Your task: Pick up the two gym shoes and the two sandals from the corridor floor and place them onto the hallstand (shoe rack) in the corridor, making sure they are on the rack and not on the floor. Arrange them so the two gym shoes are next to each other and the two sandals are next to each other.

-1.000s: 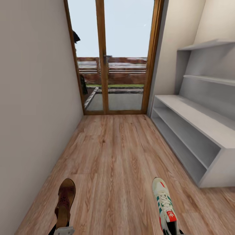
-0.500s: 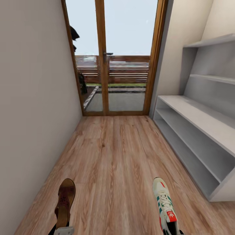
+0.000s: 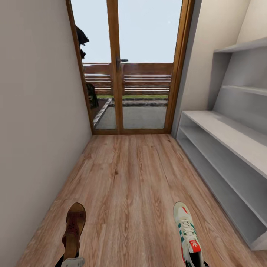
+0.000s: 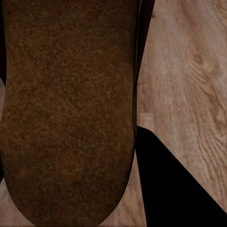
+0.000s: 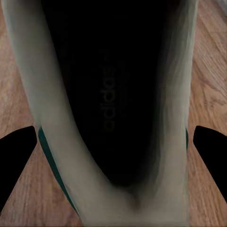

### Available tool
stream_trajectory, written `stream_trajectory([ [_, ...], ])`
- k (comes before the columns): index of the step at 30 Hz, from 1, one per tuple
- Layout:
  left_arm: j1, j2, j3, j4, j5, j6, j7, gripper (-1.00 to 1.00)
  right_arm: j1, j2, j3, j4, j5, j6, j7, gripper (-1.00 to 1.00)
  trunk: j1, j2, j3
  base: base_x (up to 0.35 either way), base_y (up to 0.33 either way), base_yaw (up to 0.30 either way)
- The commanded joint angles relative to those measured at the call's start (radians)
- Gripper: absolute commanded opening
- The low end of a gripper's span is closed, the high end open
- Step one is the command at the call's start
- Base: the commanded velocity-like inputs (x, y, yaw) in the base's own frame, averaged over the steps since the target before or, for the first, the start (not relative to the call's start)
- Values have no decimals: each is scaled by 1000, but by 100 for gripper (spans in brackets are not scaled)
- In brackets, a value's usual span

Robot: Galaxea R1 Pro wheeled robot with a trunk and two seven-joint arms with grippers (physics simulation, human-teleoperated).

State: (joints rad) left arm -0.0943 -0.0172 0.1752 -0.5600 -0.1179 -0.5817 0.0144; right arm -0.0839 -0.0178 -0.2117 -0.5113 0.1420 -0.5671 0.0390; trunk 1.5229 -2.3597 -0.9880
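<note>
Facing down the corridor floor (image 3: 133, 178) toward a glazed wooden door (image 3: 137, 74) at the top centre of the head view. Carrying two shoes at once, by the look of it. Low in the lower left: gripping a dark brown sandal (image 3: 74, 227) by its heel end with the left gripper (image 3: 72, 262), clenched on it, judging from the left wrist view, where a dark finger (image 4: 165, 189) presses right against the sandal's edge. Low in the lower right: clamping a cream gym shoe (image 3: 187, 230) at the heel with the right gripper (image 3: 195, 262), black fingers (image 5: 16, 165) hugging both sides of the shoe in the right wrist view.

Now the bit that matters. Looking for the hallstand (image 3: 230, 133): there along the right edge of the frame, running away toward the door, bench top and two open shelves facing the floor. Lying to the right of both shoes, then, and nearer the right arm, so probably the gym shoe going on first. Pointing toe-forward, both shoes, long axes up the frame toward the door, about parallel to the rack's length and to each other, well apart. Likely needing a turn to the right before setting anything down. Nothing on the rack yet.
</note>
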Motion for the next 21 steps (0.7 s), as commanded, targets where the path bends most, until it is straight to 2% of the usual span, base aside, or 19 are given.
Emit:
stream_trajectory([
  [1, -1, -1, 6, 0, -14, -3, 3, -100, -1, 1, -8, 1, 10, -4, 4, -100, 0, 0, -1, 339, 0, 0],
  [21, -1, -1, 6, 0, -14, -3, 3, -100, -1, 1, -7, 2, 13, -4, 8, -100, 0, 0, -1, 339, 0, 0],
])
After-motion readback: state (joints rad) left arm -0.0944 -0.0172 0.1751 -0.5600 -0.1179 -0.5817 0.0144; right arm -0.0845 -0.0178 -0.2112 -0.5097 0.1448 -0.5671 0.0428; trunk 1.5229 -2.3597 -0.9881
